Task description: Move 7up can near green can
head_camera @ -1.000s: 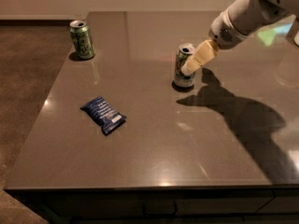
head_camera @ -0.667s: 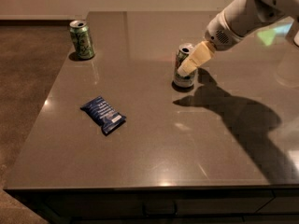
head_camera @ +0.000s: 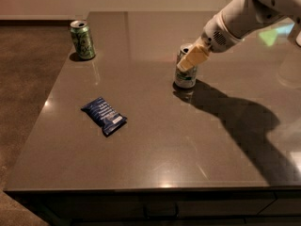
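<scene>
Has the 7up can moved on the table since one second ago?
No. The 7up can keeps its distance from the blue packet and the green can; the gripper is at its upper part.

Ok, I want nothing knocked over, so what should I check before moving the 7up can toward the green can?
1. Claw at the 7up can: ok.
2. Firm hold on it: cannot tell.
3. 7up can upright on the table: ok.
4. Green can upright near the far left corner: ok.
5. Blue packet off the straight path between the cans: ok.
</scene>
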`<state>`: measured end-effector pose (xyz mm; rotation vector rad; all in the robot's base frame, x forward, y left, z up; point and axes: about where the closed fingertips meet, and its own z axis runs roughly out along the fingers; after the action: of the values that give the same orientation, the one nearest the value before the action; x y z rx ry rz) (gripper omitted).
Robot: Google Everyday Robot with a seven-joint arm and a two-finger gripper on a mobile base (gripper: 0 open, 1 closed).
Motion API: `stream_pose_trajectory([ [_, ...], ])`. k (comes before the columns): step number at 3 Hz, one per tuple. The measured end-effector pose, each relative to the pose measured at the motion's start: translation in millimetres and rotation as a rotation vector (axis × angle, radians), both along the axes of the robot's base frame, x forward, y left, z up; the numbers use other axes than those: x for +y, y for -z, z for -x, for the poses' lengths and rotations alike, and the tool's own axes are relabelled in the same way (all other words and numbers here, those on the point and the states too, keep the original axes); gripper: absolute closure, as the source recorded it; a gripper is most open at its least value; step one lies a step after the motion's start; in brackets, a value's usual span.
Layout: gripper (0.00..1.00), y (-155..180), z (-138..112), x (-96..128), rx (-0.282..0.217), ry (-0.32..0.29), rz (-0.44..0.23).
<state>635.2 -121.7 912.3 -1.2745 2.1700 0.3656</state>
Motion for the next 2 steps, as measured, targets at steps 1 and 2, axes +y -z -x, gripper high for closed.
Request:
stream_pose_trajectory([
  [1,0.65,-4,1,6,-0.002,-0.015,-0.006],
  [2,0.88,-16,-5,15,-0.017,-0.033,0.007],
])
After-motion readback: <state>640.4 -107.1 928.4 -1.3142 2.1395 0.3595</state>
